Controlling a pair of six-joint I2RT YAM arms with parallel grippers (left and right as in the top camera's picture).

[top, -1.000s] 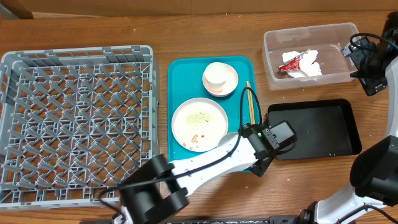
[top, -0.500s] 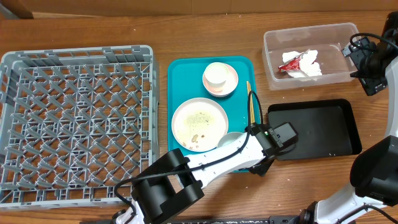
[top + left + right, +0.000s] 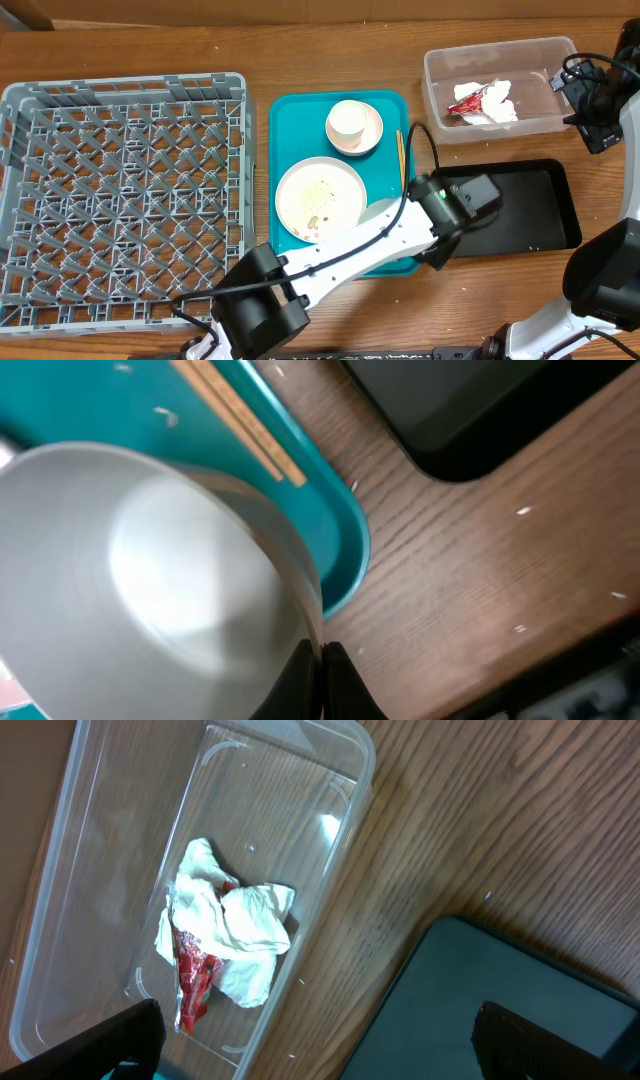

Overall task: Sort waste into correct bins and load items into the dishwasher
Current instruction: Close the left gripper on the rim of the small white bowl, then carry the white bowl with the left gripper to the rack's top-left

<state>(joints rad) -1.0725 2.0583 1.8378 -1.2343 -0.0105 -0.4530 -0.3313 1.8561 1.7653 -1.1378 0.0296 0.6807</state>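
Bowl [image 3: 377, 211]: overhead, at the teal tray's [image 3: 290, 110] right front corner. Left wrist: my left gripper [image 3: 322, 660] is pinched shut on its rim. Right wrist: my right gripper [image 3: 315, 1045] is spread wide, empty, near the clear tub [image 3: 340, 790].

The wooden table [image 3: 300, 60] carries 4 containers directly on its surface. A grey dish rack [image 3: 125, 82] fills the left side. A teal tray [image 3: 300, 125] sits just beside it at the centre. A black tray [image 3: 530, 205] lies to the right of that, and a clear plastic tub [image 3: 540, 75] sits behind it. A few white grains [image 3: 523, 511] dot the bare wood near the teal tray's corner.
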